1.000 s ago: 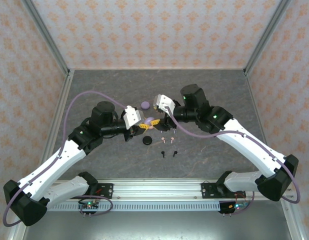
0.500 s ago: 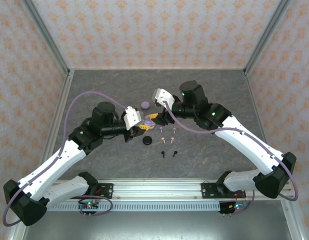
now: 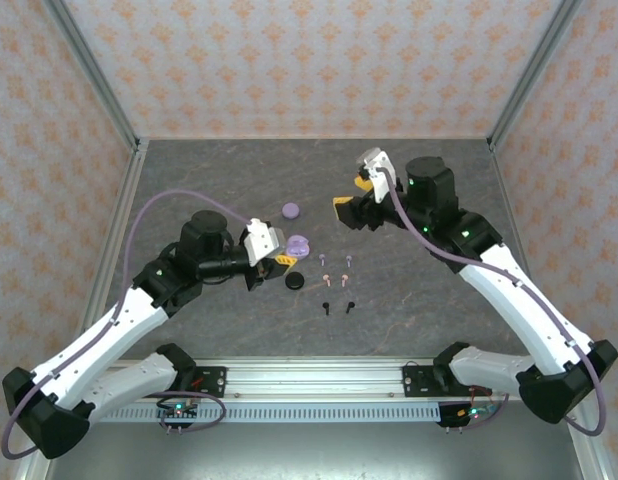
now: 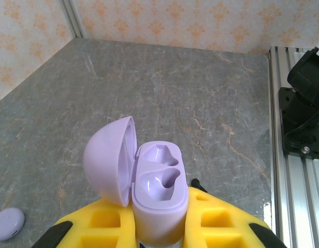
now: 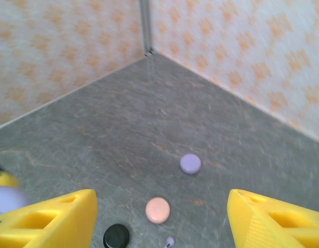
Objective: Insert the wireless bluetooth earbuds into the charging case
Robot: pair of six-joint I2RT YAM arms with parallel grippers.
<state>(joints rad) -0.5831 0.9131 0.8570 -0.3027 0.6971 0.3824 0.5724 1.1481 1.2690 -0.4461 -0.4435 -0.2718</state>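
Both fingers of the left hand [image 3: 285, 256] pinch the lilac charging case [image 4: 158, 196], holding it above the counter [image 3: 209, 180] with its lid swung open and its two sockets empty. The right hand [image 3: 351, 195] hangs higher, spread wide, gripping and touching nothing. Tiny earbuds [image 3: 327, 277] lie loose on the counter just beside a black disc [image 3: 294, 283], near the case but apart from it.
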